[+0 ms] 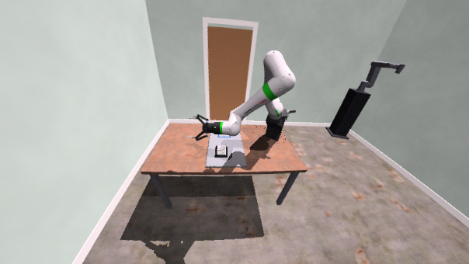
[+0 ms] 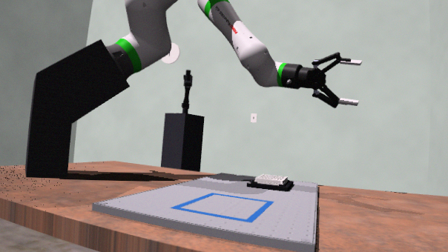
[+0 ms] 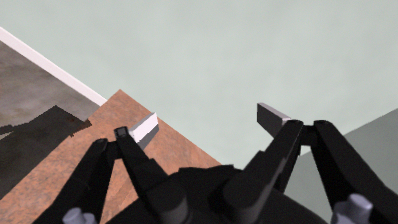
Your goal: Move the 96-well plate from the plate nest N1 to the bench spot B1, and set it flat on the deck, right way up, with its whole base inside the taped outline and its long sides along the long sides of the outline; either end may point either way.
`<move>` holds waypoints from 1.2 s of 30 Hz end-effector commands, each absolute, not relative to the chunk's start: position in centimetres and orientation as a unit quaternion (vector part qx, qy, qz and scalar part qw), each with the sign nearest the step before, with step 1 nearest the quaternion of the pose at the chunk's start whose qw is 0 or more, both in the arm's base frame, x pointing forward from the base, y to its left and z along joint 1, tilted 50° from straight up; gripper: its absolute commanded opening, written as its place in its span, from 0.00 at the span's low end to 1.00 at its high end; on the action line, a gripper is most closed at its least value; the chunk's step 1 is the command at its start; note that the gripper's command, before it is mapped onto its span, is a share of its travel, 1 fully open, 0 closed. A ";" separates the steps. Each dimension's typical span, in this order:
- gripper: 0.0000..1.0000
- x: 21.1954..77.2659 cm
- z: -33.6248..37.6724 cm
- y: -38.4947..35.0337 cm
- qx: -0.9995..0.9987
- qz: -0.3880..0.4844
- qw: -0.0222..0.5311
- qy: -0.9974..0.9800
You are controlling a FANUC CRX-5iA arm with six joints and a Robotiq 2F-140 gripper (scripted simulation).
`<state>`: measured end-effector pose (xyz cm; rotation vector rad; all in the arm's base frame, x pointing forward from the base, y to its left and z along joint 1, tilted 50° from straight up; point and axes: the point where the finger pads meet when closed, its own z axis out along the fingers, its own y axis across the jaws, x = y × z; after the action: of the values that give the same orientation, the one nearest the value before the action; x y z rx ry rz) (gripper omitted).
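The gripper (image 2: 335, 82) hangs high above the table (image 2: 371, 219), its jaws spread wide with nothing between them. The plate (image 2: 274, 179) sits in its black nest (image 2: 287, 186) at the mat's (image 2: 289, 230) far end, well apart from the blue outline (image 2: 256, 216) near the mat's front edge.

This is a small lab cell set up in a plain room. 1 white robot arm (image 1: 272, 83) with green bands stands on a black pedestal (image 2: 56, 111) on a wooden desk (image 1: 175, 151). A grey perforated deck (image 2: 289, 226) lies on the desk, carrying a blue taped outline (image 2: 222, 207) and a 96-well plate (image 2: 274, 179) in a black nest (image 2: 287, 186). Pale green walls (image 1: 78, 78), a brown door (image 1: 228, 70) and a black camera stand (image 1: 351, 110) surround it.
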<state>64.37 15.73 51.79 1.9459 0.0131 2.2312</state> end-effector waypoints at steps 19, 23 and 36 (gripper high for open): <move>1.00 64.7 51.9 14.8 0.662 0.743 0.092 -0.027; 1.00 65.1 52.1 13.5 0.662 0.743 0.092 -0.027; 1.00 66.4 52.1 8.1 0.686 0.712 0.093 -0.119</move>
<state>66.15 9.20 52.14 2.0113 -0.2630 2.1488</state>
